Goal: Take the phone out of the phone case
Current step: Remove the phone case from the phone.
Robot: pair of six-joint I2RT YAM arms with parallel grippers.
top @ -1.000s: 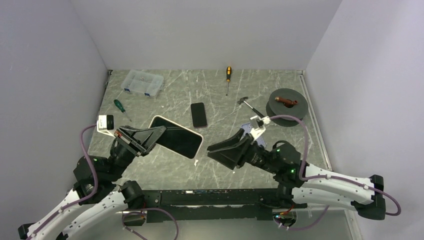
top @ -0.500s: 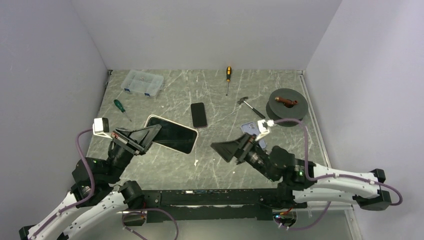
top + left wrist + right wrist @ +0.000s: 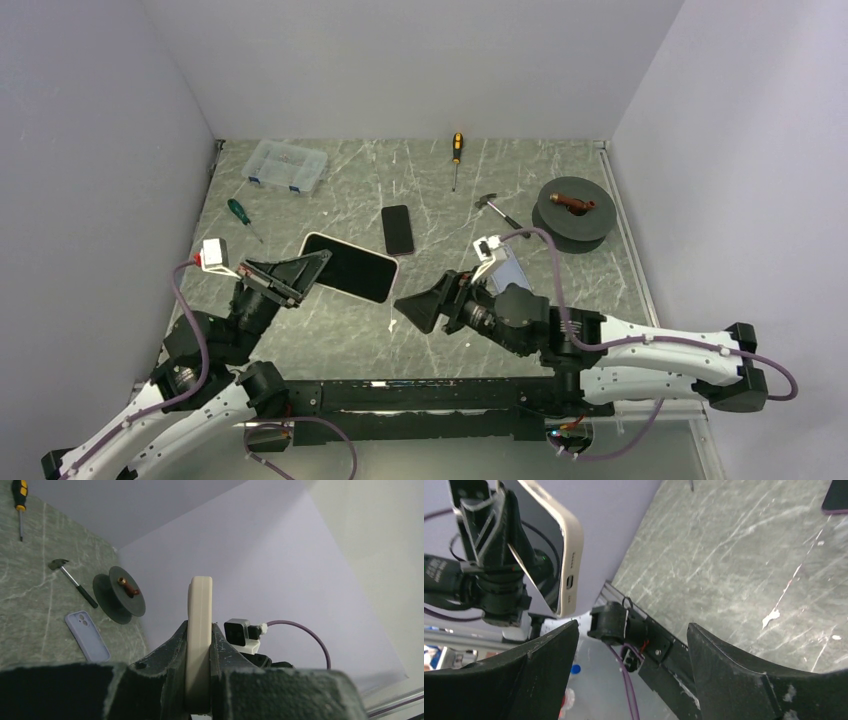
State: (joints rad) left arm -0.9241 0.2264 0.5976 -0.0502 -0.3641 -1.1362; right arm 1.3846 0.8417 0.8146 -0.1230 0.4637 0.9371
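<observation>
A large phone in a cream case (image 3: 350, 268), screen up, is held tilted above the table. My left gripper (image 3: 315, 262) is shut on its left end. In the left wrist view the cream case edge (image 3: 200, 605) stands upright between the two dark fingers (image 3: 165, 652). My right gripper (image 3: 405, 308) is open and empty, just right of and below the phone's free end, not touching it. In the right wrist view the cased phone (image 3: 566, 545) shows at the upper left, beyond the wide-open right gripper (image 3: 633, 625).
A small dark phone (image 3: 397, 229) lies flat mid-table. A lilac empty case (image 3: 87, 636) lies right of centre, partly under my right arm. A hammer (image 3: 497, 212), a dark spool (image 3: 572, 205), two screwdrivers (image 3: 457, 155) (image 3: 240, 215) and a clear box (image 3: 286, 165) lie further back.
My right gripper has swung left, from right of centre to just beside the phone's free end. My left gripper has kept its hold and shifted the phone slightly.
</observation>
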